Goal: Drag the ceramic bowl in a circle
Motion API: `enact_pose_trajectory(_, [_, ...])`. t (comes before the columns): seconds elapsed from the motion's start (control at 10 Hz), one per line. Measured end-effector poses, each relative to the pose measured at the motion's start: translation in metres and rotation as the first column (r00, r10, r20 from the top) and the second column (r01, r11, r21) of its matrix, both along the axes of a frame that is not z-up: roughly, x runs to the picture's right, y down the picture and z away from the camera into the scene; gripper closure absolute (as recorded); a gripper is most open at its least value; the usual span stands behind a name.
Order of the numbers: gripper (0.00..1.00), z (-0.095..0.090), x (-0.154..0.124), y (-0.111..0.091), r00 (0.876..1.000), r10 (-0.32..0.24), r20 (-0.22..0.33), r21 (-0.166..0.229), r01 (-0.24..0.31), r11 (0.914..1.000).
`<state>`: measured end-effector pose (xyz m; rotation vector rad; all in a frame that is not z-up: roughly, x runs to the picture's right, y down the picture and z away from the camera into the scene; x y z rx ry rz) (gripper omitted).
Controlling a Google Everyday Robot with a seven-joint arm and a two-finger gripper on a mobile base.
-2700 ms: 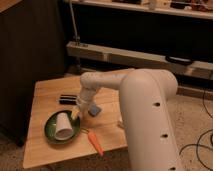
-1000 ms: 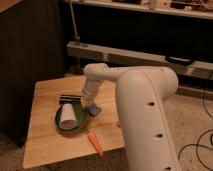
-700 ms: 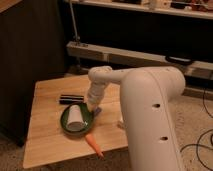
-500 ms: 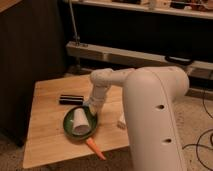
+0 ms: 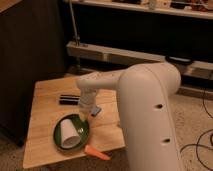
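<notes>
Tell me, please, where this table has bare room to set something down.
Free: the table's left strip, between its edge and the ceramic bowl. Crowded: around the gripper at the bowl's rim, with blue object, carrot and black object near.

ceramic bowl (image 5: 84, 132) dragged left, hand (image 5: 84, 114) at its rim

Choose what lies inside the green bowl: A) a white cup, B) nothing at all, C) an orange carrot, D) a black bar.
A: the white cup lies in the green bowl, the carrot lies outside it on the table, and the gripper is at the bowl's far rim.
</notes>
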<state>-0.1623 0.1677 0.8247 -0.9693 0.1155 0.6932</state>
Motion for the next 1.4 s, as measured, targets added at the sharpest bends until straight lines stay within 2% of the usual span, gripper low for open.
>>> enact_pose_trajectory(0.2, [1.00,0.003,-0.036,-0.005,0.999,-0.022,0.043,-0.002,0.023,0.9997])
enact_pose_trajectory(0.3, [1.00,0.007,-0.044,-0.011,0.998,-0.023,0.050,-0.003,0.023,0.9997])
enact_pose_trajectory(0.6, [1.00,0.032,-0.040,-0.044,0.999,0.013,0.040,-0.002,-0.013,0.9999])
enact_pose_trajectory(0.8, [1.00,0.058,-0.018,-0.077,0.998,0.058,-0.003,0.001,-0.058,0.9983])
enact_pose_trajectory(1.0, [1.00,0.081,0.014,-0.097,0.993,0.100,-0.063,0.000,-0.100,0.9950])
enact_pose_trajectory(1.2, [1.00,0.090,0.060,-0.096,0.984,0.124,-0.131,0.000,-0.125,0.9921])
enact_pose_trajectory(1.4, [1.00,0.086,0.091,-0.082,0.979,0.124,-0.159,-0.003,-0.126,0.9920])
